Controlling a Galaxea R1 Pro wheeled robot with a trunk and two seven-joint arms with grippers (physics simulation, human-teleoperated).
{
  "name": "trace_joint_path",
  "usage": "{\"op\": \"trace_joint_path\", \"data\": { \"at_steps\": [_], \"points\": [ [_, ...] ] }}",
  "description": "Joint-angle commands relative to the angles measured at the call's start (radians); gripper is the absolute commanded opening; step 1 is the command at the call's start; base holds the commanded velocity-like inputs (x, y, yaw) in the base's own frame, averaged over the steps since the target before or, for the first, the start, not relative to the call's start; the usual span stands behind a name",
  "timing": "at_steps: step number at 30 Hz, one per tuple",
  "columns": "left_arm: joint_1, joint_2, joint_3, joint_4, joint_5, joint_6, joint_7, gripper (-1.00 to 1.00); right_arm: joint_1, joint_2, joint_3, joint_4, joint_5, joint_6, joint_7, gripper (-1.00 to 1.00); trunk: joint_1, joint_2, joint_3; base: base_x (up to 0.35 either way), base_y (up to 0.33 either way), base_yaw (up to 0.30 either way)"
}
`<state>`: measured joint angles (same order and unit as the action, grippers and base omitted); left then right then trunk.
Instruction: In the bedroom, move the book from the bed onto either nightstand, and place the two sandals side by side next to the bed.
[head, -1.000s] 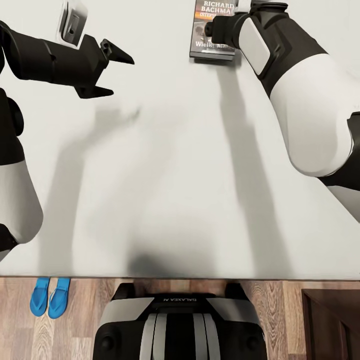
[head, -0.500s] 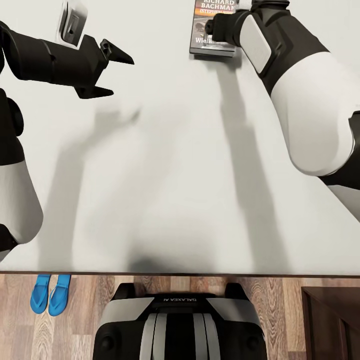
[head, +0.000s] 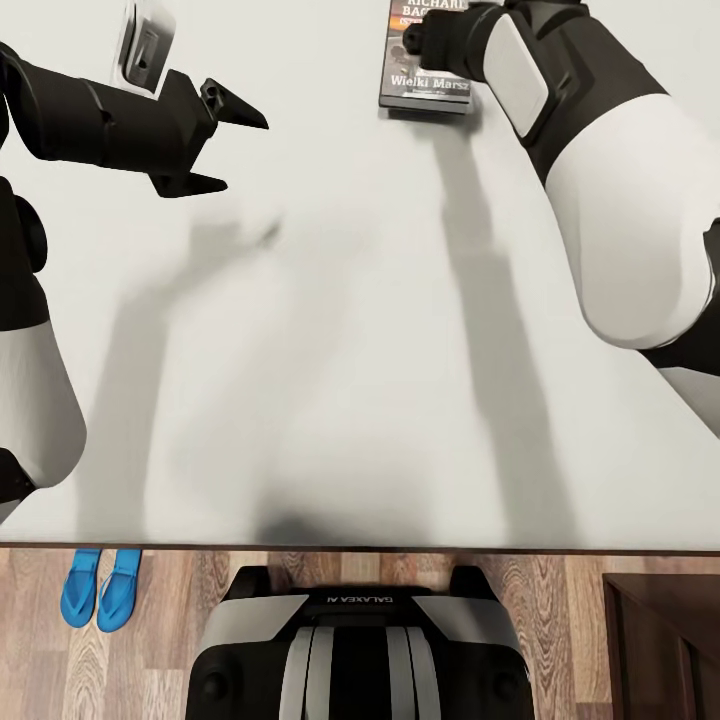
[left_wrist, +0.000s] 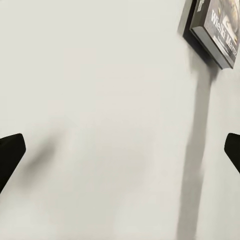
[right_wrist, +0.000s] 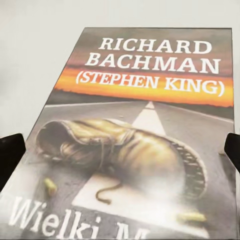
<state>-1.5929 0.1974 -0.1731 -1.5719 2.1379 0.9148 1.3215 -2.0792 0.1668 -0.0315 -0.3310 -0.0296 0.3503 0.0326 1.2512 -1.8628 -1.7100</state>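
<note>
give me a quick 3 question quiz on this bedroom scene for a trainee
1. True or false: the book lies flat on the bed.
2. Which hand hovers over the book? A) left hand B) right hand
3. Fill in: the two sandals lie side by side on the ____.

Key: 1 true. 2 B; in the right wrist view its open fingertips flank the cover. 3 floor, beside the bed's edge.

Quick headcount at the bedside!
One book (head: 425, 60) on one bed (head: 350, 330), two sandals (head: 100, 588) on the floor, one nightstand (head: 665, 645) near right, two grippers: left gripper (head: 225, 150) and right gripper (right_wrist: 120, 150).
</note>
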Motion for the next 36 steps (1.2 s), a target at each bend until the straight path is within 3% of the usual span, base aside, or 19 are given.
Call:
{"op": "trace_joint_path", "data": {
  "at_steps": [1,6,18,36],
  "points": [
    [-0.001,0.000,0.000,0.000,0.008,0.007,0.010,1.00,0.000,0.000,-0.003,-0.002,-0.002,0.005,0.016,1.00,0.000,0.000,0.000,0.000,0.000,0.000],
    [-0.001,0.000,0.000,0.000,0.008,0.007,0.009,1.00,0.001,0.000,-0.002,-0.005,-0.001,0.006,0.055,1.00,0.000,0.000,0.000,0.000,0.000,0.000],
    [-0.001,0.001,0.000,0.000,0.008,0.007,0.008,1.00,0.001,-0.001,-0.002,-0.006,-0.003,0.006,0.068,1.00,0.000,0.000,0.000,0.000,0.000,0.000],
    [0.000,0.002,0.000,-0.025,0.009,0.011,0.000,1.00,0.001,-0.033,-0.001,-0.041,-0.001,-0.006,0.067,1.00,0.000,0.000,0.000,0.095,0.006,0.000]
  ]
}}
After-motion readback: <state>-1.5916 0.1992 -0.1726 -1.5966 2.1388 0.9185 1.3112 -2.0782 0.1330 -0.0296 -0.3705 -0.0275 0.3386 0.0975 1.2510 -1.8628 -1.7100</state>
